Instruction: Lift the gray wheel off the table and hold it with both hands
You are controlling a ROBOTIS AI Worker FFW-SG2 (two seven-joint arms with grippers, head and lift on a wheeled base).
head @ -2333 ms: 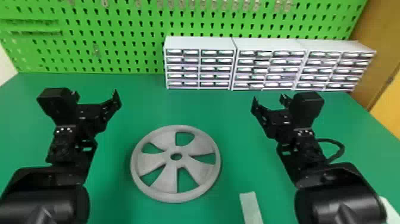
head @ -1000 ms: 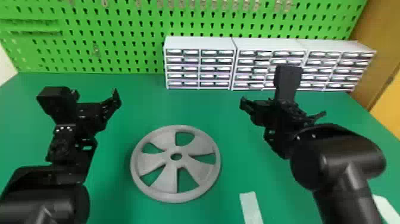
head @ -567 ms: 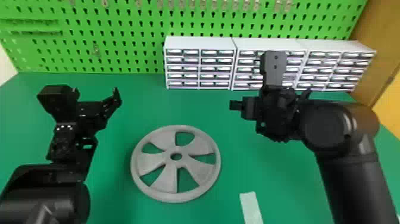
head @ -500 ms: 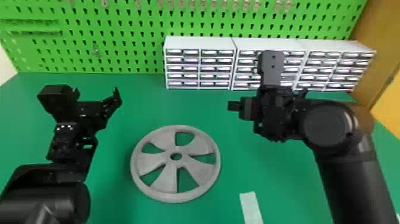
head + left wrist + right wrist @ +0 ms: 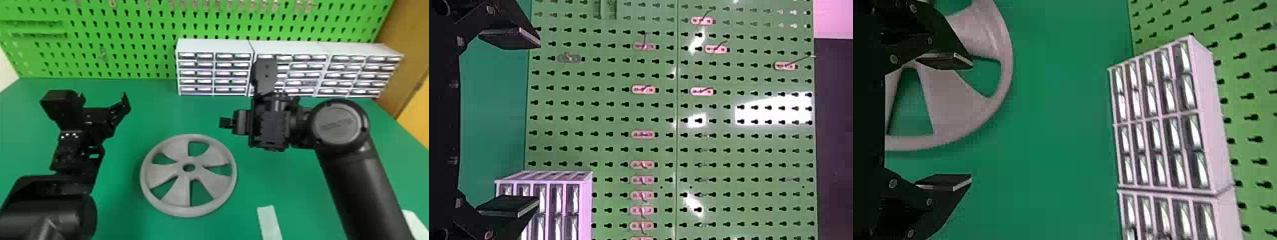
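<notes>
The gray wheel lies flat on the green table in the head view. My left gripper is raised at the wheel's left, pointing toward the back, and stands open with nothing in it; the left wrist view shows this gripper spread wide. At the wheel's upper right, my right gripper is turned toward the left, not touching it. In the right wrist view, that gripper is open and empty, with part of the wheel beyond its fingers.
White drawer cabinets stand along the back before a green pegboard. A pale strip lies on the table near the front, right of the wheel. Something white shows at the lower right.
The right arm has swung inward and its gripper has turned from pointing toward the back to pointing left, nearer the wheel. The left arm and the wheel have stayed still.
</notes>
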